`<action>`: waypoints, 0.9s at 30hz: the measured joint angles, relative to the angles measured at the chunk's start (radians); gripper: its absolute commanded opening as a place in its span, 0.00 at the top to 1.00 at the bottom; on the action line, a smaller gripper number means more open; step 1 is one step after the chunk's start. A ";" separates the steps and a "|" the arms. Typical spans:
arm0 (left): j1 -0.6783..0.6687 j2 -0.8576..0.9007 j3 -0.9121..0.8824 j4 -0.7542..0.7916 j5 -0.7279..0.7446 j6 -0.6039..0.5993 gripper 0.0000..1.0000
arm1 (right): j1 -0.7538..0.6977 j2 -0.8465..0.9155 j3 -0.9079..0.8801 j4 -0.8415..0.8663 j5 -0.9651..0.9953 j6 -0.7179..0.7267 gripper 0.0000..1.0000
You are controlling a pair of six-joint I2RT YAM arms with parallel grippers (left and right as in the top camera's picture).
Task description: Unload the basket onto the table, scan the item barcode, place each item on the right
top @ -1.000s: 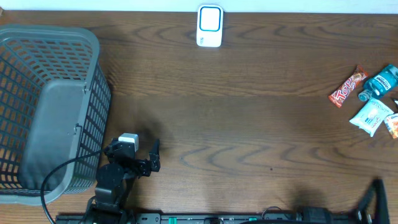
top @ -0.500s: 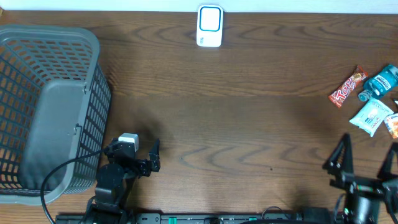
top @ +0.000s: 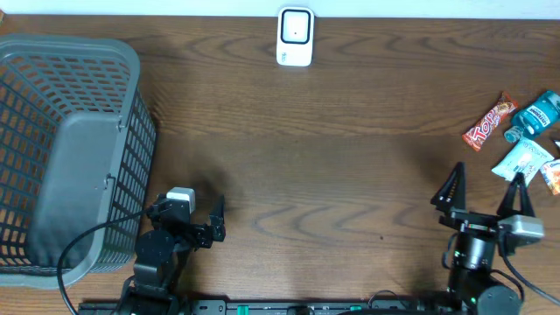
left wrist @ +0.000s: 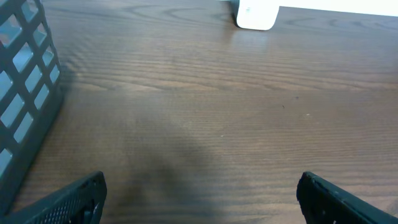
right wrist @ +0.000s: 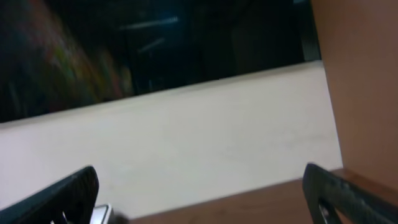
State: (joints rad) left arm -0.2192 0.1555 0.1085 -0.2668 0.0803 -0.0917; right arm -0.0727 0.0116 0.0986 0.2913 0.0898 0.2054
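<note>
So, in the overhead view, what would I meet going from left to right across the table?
Gray basket → left arm's fingers → white scanner → red candy bar.

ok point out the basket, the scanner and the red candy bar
basket [top: 136, 166], overhead view, on its right mesh wall
scanner [top: 295, 37], overhead view, middle of its white body
red candy bar [top: 488, 122], overhead view, middle of its wrapper
</note>
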 measured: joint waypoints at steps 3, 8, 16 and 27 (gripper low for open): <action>0.000 0.000 0.000 0.000 0.000 0.000 0.02 | 0.000 0.000 -0.058 0.021 0.000 0.000 0.01; 0.000 0.000 0.000 0.000 0.000 0.000 0.02 | 0.000 0.000 -0.092 -0.077 0.000 0.000 0.01; 0.000 0.000 0.000 0.000 0.000 0.000 0.02 | 0.000 -0.001 -0.092 -0.315 0.000 0.000 0.01; 0.000 0.000 0.000 0.000 0.000 0.000 0.02 | 0.000 0.000 -0.092 -0.355 -0.013 -0.013 0.01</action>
State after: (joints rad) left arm -0.2192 0.1555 0.1085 -0.2668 0.0803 -0.0917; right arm -0.0727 0.0120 0.0063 -0.0639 0.0772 0.1928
